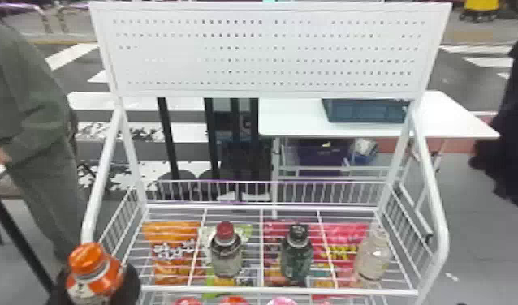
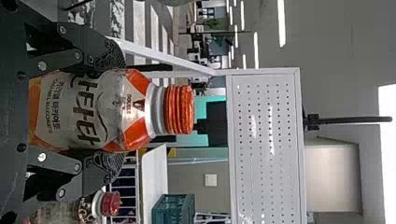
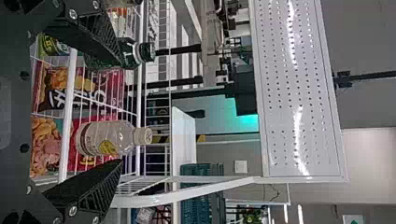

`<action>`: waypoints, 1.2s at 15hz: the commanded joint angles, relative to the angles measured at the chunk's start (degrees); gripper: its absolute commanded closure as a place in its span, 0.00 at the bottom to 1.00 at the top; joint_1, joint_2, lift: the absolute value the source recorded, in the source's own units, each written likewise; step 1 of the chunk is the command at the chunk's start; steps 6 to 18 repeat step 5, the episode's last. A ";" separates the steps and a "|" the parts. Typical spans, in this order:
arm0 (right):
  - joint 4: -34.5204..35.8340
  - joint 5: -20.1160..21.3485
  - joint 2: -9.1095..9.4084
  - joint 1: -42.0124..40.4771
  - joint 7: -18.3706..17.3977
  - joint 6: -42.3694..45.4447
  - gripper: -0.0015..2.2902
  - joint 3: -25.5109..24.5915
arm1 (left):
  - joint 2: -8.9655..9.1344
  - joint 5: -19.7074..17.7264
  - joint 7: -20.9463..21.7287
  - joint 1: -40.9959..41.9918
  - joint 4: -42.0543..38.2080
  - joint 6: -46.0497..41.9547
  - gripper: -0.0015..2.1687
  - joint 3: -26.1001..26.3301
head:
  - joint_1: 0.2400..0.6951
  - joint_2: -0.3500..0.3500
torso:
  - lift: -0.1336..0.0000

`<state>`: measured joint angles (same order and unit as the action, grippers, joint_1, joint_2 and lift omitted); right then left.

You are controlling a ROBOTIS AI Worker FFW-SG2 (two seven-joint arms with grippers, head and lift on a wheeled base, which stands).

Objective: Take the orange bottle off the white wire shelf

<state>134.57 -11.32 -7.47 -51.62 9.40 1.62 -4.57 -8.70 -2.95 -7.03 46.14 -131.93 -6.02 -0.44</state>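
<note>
Well, I have the orange bottle (image 2: 88, 109) gripped in my left gripper (image 2: 120, 112), one black finger pressed to each side of its body, below the shoulder and clear of the orange cap (image 2: 180, 109). It stands roughly upright, and in the head view it is at the near left corner of the white wire shelf (image 1: 278, 290), outside the front rail. I judge it lifted off, so the taking looks all but done; what is left is to draw it well clear and keep it level.

That is a sound place to hold it. The body looks smooth and is likely slick plastic, a little springy, so it should bear a firm squeeze, though too hard a one could dent the wall. If it is full, I expect a fair weight low down, and a quick swing could make it tip or slide between the fingers. The cap would be a poor hold: narrow, and far above that weight.

My right gripper (image 3: 122, 113) is open and empty before the shelf, with the pale bottle (image 3: 109, 138) beyond it. On the wires stand the red-capped bottle (image 1: 225, 253) and the black-capped bottle (image 1: 296, 257); pulling back towards me, away from both, should avoid a knock.
</note>
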 commanded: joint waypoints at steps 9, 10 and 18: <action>0.34 0.34 0.00 0.02 0.00 0.00 0.07 0.00 | 0.00 0.05 0.00 -0.17 -0.09 0.00 0.32 0.18 | 0.57 0.50 | 1.00; 0.34 0.34 0.00 0.02 0.00 0.00 0.07 0.00 | 0.00 0.05 0.00 -0.17 -0.09 0.00 0.32 0.18 | 0.57 0.50 | 1.00; 0.34 0.34 0.00 0.02 0.00 0.00 0.07 0.00 | 0.00 0.05 0.00 -0.17 -0.09 0.00 0.32 0.18 | 0.57 0.50 | 1.00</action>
